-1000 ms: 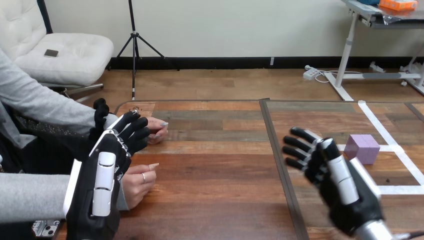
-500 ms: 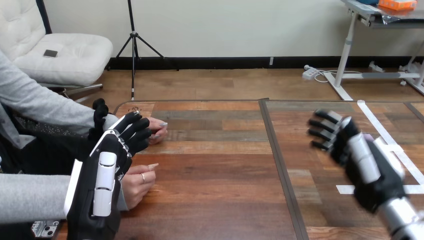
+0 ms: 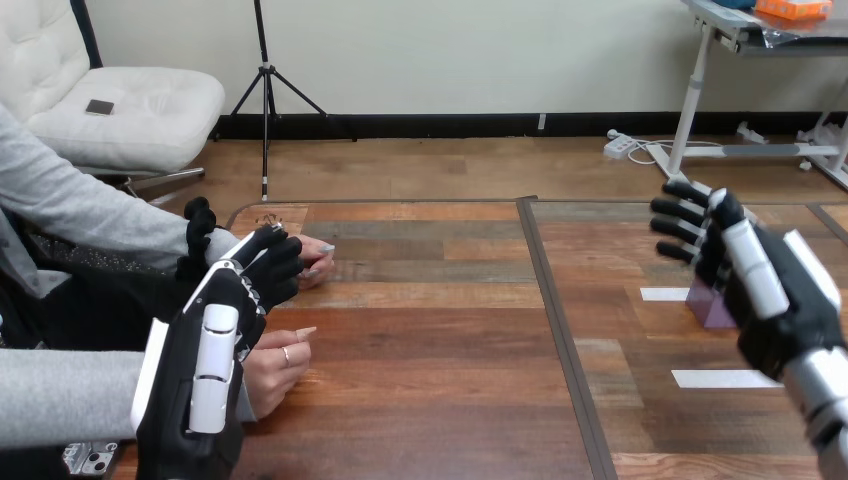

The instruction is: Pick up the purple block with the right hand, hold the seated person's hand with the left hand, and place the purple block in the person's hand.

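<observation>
The block (image 3: 708, 308) sat on the table (image 3: 430, 400) toward its right side, among strips of white tape (image 3: 722, 378), and was mostly hidden behind the right hand (image 3: 760, 290). That hand hung over the block's near side with its fingers straight and spread, holding nothing. To pick the block up well, the hand probably needed to come down until thumb and fingers straddled two opposite flat faces. It should close squarely, since a pinch on a corner could twist the block loose, and then lift straight up before swinging left.

Well apart, at the table's left, the left hand (image 3: 225, 310) was raised with its fingers loosely bent and apart and its thumb lifted. It was over the person's farther hand (image 3: 314, 262) but not closed round it, and whether they touched could not be told. The person's nearer hand (image 3: 275, 365) rested curled beside it. The farther hand looked best steadied before the block arrived.
</observation>
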Tool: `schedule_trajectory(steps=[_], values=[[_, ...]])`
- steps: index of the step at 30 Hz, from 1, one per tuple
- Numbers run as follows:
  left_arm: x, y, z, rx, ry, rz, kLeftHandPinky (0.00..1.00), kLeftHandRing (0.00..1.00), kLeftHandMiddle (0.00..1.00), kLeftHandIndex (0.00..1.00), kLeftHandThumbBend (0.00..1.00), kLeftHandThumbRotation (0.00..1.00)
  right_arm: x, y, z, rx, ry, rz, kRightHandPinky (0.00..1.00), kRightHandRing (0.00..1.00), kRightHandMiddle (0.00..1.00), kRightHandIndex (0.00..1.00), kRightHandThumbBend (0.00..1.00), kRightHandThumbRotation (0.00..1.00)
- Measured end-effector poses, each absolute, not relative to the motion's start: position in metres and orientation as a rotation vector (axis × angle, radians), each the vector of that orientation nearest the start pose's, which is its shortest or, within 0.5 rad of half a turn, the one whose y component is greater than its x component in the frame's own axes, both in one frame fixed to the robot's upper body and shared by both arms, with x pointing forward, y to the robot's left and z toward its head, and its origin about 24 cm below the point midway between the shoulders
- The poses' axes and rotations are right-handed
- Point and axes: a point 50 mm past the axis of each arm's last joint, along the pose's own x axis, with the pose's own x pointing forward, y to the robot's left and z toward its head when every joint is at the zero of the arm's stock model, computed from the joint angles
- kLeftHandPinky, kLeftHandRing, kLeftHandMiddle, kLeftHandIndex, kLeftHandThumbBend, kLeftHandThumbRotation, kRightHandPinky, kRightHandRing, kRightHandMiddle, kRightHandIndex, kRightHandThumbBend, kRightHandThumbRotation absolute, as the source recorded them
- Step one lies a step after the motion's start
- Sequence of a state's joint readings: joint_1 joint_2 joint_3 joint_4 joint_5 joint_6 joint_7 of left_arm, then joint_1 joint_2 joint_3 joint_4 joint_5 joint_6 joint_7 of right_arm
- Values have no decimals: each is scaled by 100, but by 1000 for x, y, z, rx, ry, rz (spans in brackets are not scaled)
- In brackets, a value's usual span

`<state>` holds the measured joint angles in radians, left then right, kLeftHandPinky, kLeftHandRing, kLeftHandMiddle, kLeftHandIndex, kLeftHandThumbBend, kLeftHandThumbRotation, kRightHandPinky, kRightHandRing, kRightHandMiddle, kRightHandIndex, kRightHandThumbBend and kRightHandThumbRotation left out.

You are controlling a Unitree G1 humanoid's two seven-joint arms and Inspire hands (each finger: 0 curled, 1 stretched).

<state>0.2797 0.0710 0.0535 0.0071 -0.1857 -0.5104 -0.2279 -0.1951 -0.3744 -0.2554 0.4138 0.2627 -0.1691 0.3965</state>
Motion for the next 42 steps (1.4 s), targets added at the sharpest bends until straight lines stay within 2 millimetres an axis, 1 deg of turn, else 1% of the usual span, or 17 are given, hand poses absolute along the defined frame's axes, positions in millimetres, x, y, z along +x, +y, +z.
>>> schedule_trajectory(steps=[4, 5, 7, 9, 12, 14, 19, 23, 31, 37, 42], values=[[186, 185, 32, -39, -250, -57, 85, 83, 82, 81, 55, 100, 285, -278, 57, -90, -38, 71, 82, 82, 81, 80, 75, 77], [186, 185, 32, -39, -250, -57, 85, 83, 82, 81, 55, 100, 287, -279, 58, -99, -40, 68, 81, 82, 81, 80, 78, 74], [186, 185, 32, -39, -250, -56, 85, 83, 82, 81, 55, 100, 290, -281, 60, -111, -43, 60, 81, 82, 81, 80, 81, 72], [186, 185, 32, -40, -249, -56, 86, 83, 82, 82, 55, 100, 293, -283, 62, -117, -47, 51, 80, 82, 81, 79, 84, 68], [186, 185, 32, -40, -248, -57, 86, 84, 82, 82, 55, 100, 297, -287, 64, -125, -49, 36, 80, 82, 80, 79, 87, 62], [186, 185, 32, -40, -247, -58, 86, 84, 82, 82, 54, 100, 300, -289, 66, -131, -50, 26, 79, 81, 80, 78, 88, 58], [186, 185, 32, -40, -247, -58, 86, 83, 81, 81, 53, 100, 307, -294, 68, -171, -50, -18, 77, 81, 79, 78, 89, 53], [186, 185, 32, -40, -247, -58, 86, 83, 81, 80, 53, 100, 311, -299, 70, -204, -46, -58, 79, 82, 79, 78, 88, 49], [186, 186, 32, -39, -247, -58, 86, 83, 81, 80, 54, 100, 319, -311, 71, -245, -3, -137, 82, 84, 81, 79, 87, 45], [186, 186, 32, -39, -247, -58, 86, 82, 80, 80, 54, 100, 322, -319, 71, -271, 33, -184, 81, 84, 82, 81, 85, 46], [186, 186, 32, -40, -248, -60, 86, 82, 80, 80, 54, 100, 325, -324, 71, -293, 60, -216, 80, 85, 84, 81, 86, 48]])
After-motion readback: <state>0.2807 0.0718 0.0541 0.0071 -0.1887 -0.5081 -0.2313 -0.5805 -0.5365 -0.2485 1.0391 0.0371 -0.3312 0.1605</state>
